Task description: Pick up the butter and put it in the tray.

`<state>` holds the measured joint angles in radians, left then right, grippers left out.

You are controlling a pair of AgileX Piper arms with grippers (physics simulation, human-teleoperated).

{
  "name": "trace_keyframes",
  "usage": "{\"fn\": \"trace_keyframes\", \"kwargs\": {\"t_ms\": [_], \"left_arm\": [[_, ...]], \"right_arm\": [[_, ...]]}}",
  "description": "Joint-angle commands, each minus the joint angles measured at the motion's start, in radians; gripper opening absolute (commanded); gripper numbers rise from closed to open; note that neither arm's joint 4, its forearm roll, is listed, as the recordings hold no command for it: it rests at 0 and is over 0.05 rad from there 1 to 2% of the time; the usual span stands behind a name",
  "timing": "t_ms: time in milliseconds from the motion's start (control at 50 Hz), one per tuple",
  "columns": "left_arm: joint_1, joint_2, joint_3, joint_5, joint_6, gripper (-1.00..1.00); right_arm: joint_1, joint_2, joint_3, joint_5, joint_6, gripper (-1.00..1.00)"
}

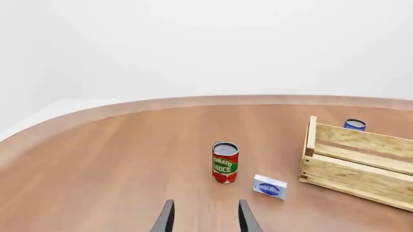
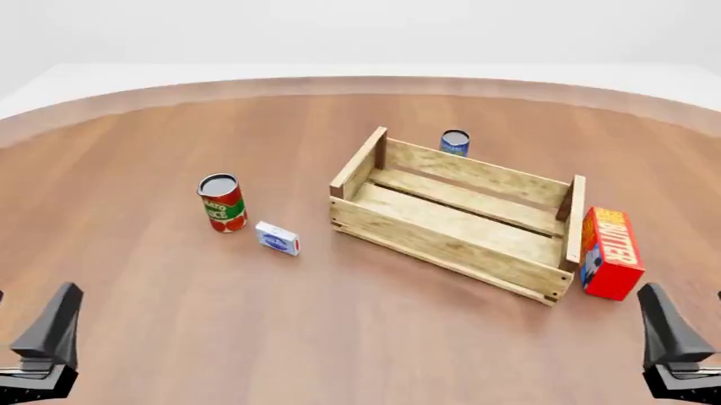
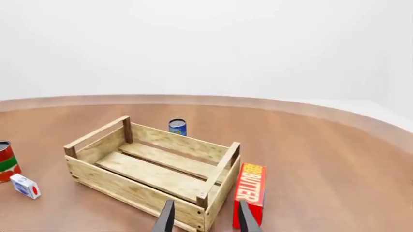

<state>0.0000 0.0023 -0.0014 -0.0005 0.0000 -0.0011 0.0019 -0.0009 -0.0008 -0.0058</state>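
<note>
Right gripper (image 3: 205,217) is sitting low at the near right edge of the table, fingers parted with nothing between them, well short of the butter (image 2: 609,252). Left gripper (image 1: 205,217) is likewise spread and empty at the near left, facing the tomato sauce can (image 2: 222,202) and the small white-and-blue box (image 2: 276,238), so it is not the arm for this job. Butter is standing upright on the table (image 2: 338,337), just outside the right end board of the tray (image 2: 451,253), very close to it; touching or not, cannot tell. A blue can (image 2: 455,142) is sitting beyond the tray. Step in hand looks like the reach: right arm should be going forward to the carton, coming down from above and closing across its narrow faces, since the end board is crowding one broad side. Keeping the fingers clear of the board matters, then lifting straight up above the rim before moving over the slats.
</note>
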Motion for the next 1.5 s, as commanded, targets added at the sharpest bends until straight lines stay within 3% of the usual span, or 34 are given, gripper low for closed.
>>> {"fn": "trace_keyframes", "kwargs": {"t_ms": [20, 700, 1040, 1500], "left_arm": [[0.000, 0.005, -0.003, -0.001, 0.000, 1.00], [0.000, 0.005, -0.003, -0.002, 0.000, 1.00], [0.000, 0.005, -0.003, -0.002, 0.000, 1.00], [0.000, 0.006, -0.003, -0.002, 0.000, 1.00]], "right_arm": [[-0.004, 0.006, -0.002, -0.003, -0.011, 1.00], [-0.053, 0.126, -0.007, -0.082, -0.014, 1.00], [-0.094, 0.276, -0.001, -0.212, -0.009, 1.00], [-0.127, 0.412, 0.001, -0.318, -0.012, 1.00]]}}
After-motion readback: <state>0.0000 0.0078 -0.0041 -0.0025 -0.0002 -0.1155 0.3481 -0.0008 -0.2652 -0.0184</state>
